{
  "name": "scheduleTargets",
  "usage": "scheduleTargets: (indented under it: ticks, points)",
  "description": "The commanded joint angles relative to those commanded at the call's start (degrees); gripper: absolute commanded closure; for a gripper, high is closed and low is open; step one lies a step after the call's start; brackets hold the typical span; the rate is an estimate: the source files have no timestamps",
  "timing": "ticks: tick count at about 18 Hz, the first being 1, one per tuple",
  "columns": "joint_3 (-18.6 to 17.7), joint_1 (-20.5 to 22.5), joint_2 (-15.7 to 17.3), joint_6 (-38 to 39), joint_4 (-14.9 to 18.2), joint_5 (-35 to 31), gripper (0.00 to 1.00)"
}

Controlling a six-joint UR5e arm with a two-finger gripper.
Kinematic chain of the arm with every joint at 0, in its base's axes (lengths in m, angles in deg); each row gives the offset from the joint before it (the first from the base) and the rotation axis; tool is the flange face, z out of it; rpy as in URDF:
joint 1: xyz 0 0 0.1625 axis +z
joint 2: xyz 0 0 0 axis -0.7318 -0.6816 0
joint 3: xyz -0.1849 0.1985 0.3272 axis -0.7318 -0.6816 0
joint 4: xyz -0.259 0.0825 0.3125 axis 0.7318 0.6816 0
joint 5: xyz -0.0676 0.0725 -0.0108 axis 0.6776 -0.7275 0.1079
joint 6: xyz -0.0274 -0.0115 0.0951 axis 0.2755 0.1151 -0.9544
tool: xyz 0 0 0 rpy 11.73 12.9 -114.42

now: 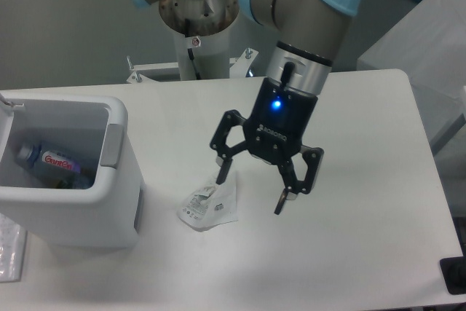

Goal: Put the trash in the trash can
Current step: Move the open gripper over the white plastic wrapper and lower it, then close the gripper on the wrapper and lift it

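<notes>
— Bottle (52, 161): where is it seen?
— Inside the bin (109, 202), at the table's (364, 180) left.
— And the wrapper (210, 205)?
— Flat on the table, well below the gripper (251, 191), whose fingers are spread wide, nothing held.

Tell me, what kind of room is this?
Probably a robotics lab or test room. A robot arm on a pedestal holds its open gripper over a plain white table, with a wrapper lying there and a bottle already in the bin.
</notes>
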Motion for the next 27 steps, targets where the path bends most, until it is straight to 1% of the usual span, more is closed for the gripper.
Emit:
scheduleTargets:
  ticks: [2, 4, 6, 7, 8, 10, 12, 15, 17, 19, 21, 24, 25, 27]
  points:
    - [-1.4, 0.7, -2.6, -0.1, 0.1, -0.7, 0.00]
    - [-2.5, 1.0, -3.2, 0.0, 0.8, -2.6, 0.00]
    - [-6.3, 0.6, -3.2, -0.2, 1.1, -6.5, 0.00]
    - [-7.7, 0.0, -3.5, -0.2, 1.1, -9.1, 0.00]
    - [-8.8, -1.5, -4.2, -0.4, 1.0, -11.9, 0.00]
    - [-9.5, -3.7, -4.9, -0.8, 1.2, -18.0, 0.00]
    - [-10.4, -6.2, -5.9, -0.5, 1.5, -21.6, 0.00]
    - [-13.4, -7.6, -6.2, -0.1, 1.6, -21.9, 0.00]
    - [-14.2, -7.9, -6.1, 0.0, 1.7, -22.0, 0.00]
    - [-15.9, -8.3, -6.1, -0.1, 1.7, -22.4, 0.00]
    - [-17.6, -9.6, -6.1, -0.1, 1.5, -25.1, 0.00]
    - [-17.9, -11.8, -7.1, 0.0, 1.4, -29.2, 0.00]
    - [-17.7, -12.0, -7.3, 0.0, 1.4, -29.5, 0.05]
    - [-17.1, -12.0, -7.3, 0.3, 1.8, -29.4, 0.40]
